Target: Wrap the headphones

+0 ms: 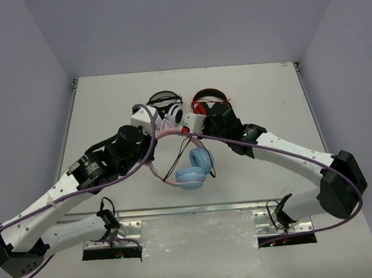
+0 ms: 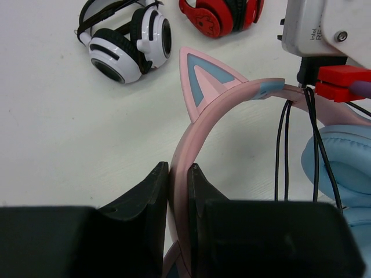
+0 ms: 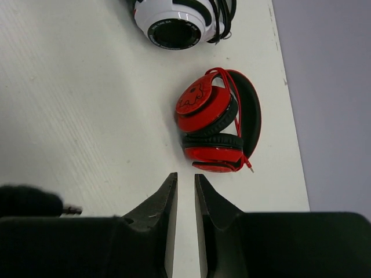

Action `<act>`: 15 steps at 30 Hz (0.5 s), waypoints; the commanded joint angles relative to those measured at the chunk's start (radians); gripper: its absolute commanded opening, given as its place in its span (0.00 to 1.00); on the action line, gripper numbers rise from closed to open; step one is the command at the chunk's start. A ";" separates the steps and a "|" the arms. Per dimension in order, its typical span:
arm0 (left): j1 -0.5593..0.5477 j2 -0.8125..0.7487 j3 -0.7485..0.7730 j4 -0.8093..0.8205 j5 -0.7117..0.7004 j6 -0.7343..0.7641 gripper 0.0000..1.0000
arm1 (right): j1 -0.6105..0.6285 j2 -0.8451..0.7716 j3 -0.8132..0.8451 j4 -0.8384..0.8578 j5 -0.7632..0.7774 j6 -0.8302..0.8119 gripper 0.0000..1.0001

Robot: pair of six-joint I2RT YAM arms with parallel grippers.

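Observation:
The headphones (image 1: pixel 192 171) have a pink headband (image 2: pixel 232 95) with a cat ear (image 2: pixel 200 81) and light blue ear cups (image 2: pixel 342 156). They hang at the table's middle. My left gripper (image 2: pixel 179 169) is shut on the pink headband; it also shows in the top view (image 1: pixel 153 130). The thin black cable (image 2: pixel 286 150) hangs in loops from beside my right gripper's camera. My right gripper (image 3: pixel 185 180) hovers over bare table, its jaws a narrow gap apart with nothing between them. A jack plug (image 3: pixel 72 209) shows at its left.
White-and-black headphones (image 1: pixel 169 108) and red-and-black headphones (image 1: pixel 210 100) lie just behind both grippers. The red pair (image 3: pixel 217 124) is right ahead of my right fingertips. Grey walls close in the table on three sides.

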 commanded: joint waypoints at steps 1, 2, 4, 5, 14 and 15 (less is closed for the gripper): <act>-0.006 0.000 0.063 0.075 0.002 -0.002 0.00 | -0.022 0.011 -0.014 0.057 -0.010 0.026 0.19; -0.006 0.000 0.064 0.075 -0.001 0.003 0.00 | -0.049 0.011 -0.019 0.060 -0.024 0.036 0.19; -0.006 -0.001 0.064 0.072 -0.005 0.006 0.00 | -0.088 0.008 -0.037 0.072 -0.054 0.075 0.19; -0.006 -0.001 0.064 0.070 -0.007 0.012 0.00 | -0.130 0.005 -0.046 0.079 -0.071 0.092 0.19; -0.008 0.008 0.008 0.147 0.099 0.080 0.00 | -0.335 0.049 0.189 -0.142 -0.058 0.512 0.31; -0.006 0.008 0.000 0.177 0.141 0.086 0.00 | -0.343 0.046 0.250 -0.209 -0.070 0.602 0.40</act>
